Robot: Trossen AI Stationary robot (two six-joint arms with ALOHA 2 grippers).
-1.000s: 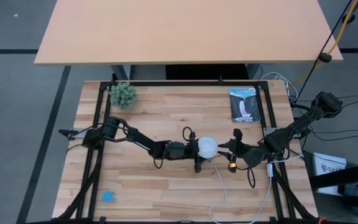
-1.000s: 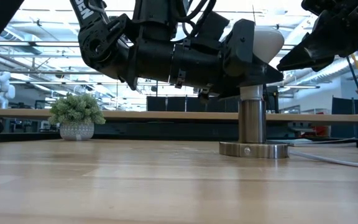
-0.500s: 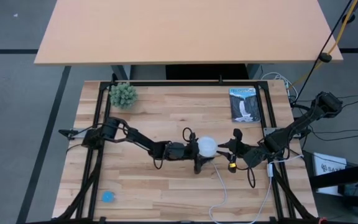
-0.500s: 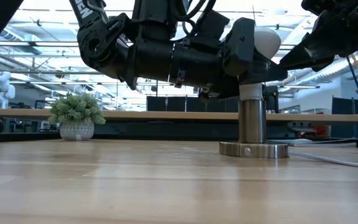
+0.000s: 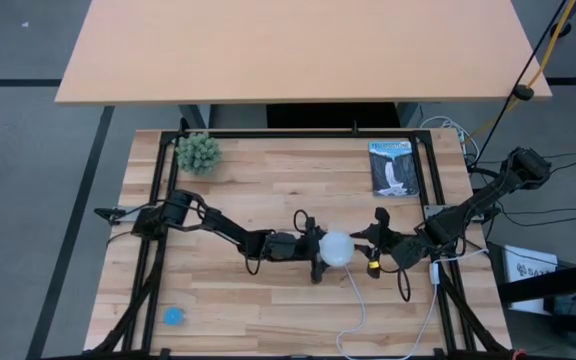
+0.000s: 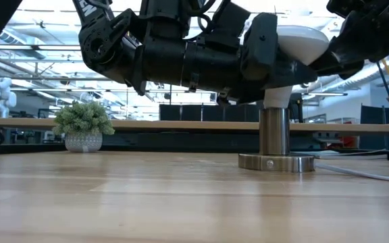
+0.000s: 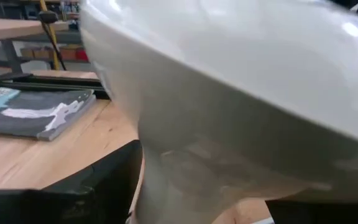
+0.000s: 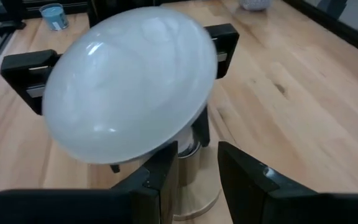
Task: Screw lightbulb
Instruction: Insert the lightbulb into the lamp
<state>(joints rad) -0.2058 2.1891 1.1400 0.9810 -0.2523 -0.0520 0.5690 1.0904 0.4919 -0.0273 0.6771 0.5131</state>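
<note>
Both grippers at the lightbulb (image 5: 336,246) — left gripper (image 5: 316,248) open around it, now tilted; right gripper's (image 5: 370,238) grip unclear.

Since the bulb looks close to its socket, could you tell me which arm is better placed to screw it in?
The left. Its hand is open around the lightbulb over the socket. The right hand sits beside the bulb, fingers slightly apart above the socket post, better placed to steady it.

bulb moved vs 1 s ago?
Yes. In the low view the lightbulb, between the left gripper's open fingers, has tipped and shifted toward the picture's right over the fixed metal socket post.
</note>
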